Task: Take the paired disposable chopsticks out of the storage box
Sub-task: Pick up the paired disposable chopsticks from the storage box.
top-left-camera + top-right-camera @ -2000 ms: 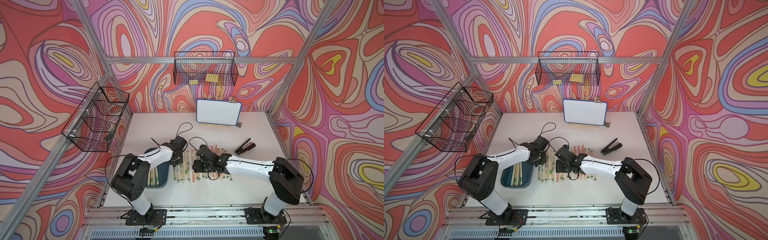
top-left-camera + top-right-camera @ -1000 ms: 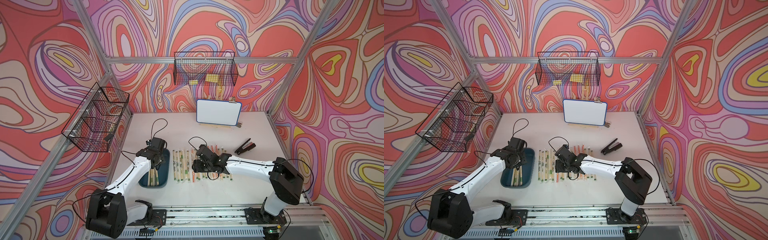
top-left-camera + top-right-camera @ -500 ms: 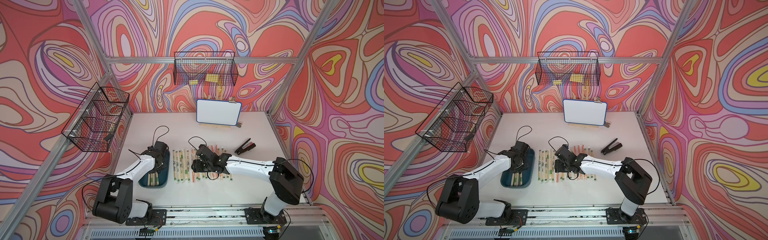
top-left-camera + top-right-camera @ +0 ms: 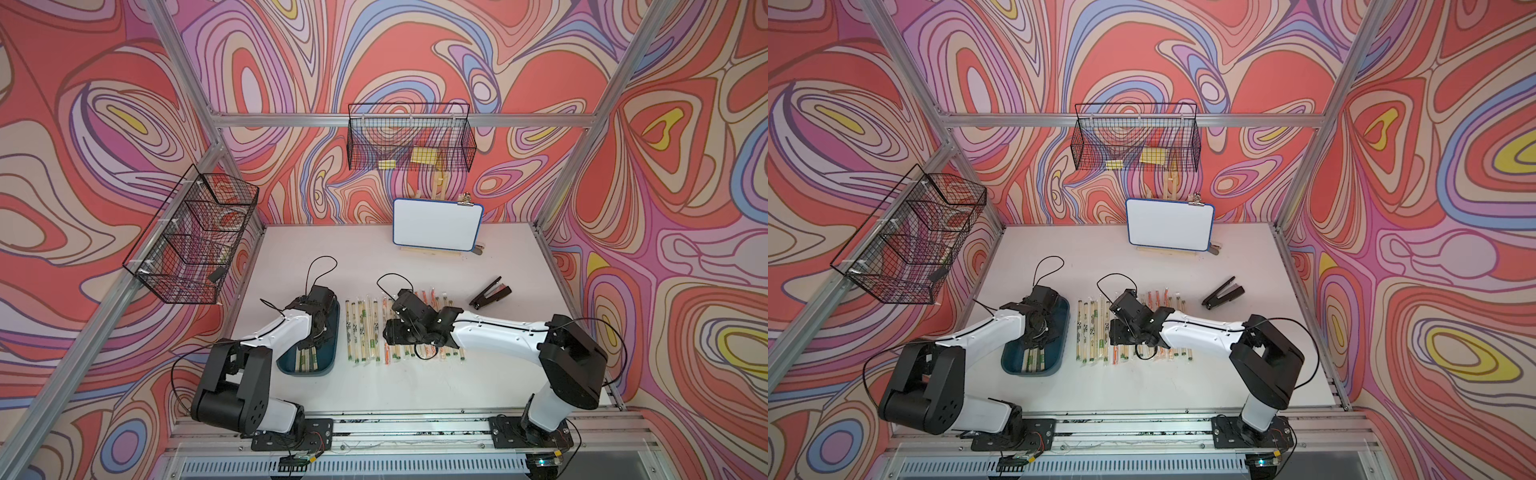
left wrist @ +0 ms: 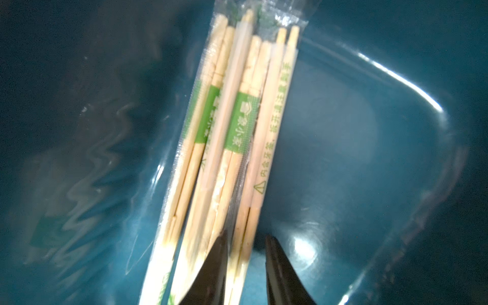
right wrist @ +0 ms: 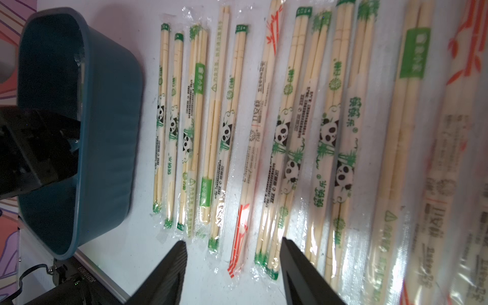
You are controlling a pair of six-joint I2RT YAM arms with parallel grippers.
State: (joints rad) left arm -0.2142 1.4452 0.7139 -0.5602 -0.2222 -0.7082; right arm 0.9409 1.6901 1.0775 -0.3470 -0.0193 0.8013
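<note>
A: Where do we find the paired disposable chopsticks (image 5: 237, 118)?

B: We see a few sleeved pairs lying lengthwise in the teal storage box (image 4: 330, 349), at the near left of the white table (image 4: 415, 386); many more lie side by side in a row (image 4: 361, 328) on the table just beside the box, with green, orange and panda prints showing.

A: And the left gripper (image 5: 245, 245)?

B: We see it down inside the box; in the left wrist view its black fingers (image 5: 214, 264) stand narrowly apart astride the end of one green-lettered pair; a sliver of teal shows between that pair and one finger, so we read it as not clamped; the picture is blurred there.

A: The right gripper (image 6: 232, 245)?

B: Spread wide and empty; it hangs low over the row, nearest an orange-printed sleeve (image 6: 257, 118); in both top views its arm reaches over the row from the right.

A: What else do we note?

B: A black stapler-like tool (image 4: 490, 293) lies well apart at the right; a whiteboard (image 4: 436, 228) stands at the back.
</note>
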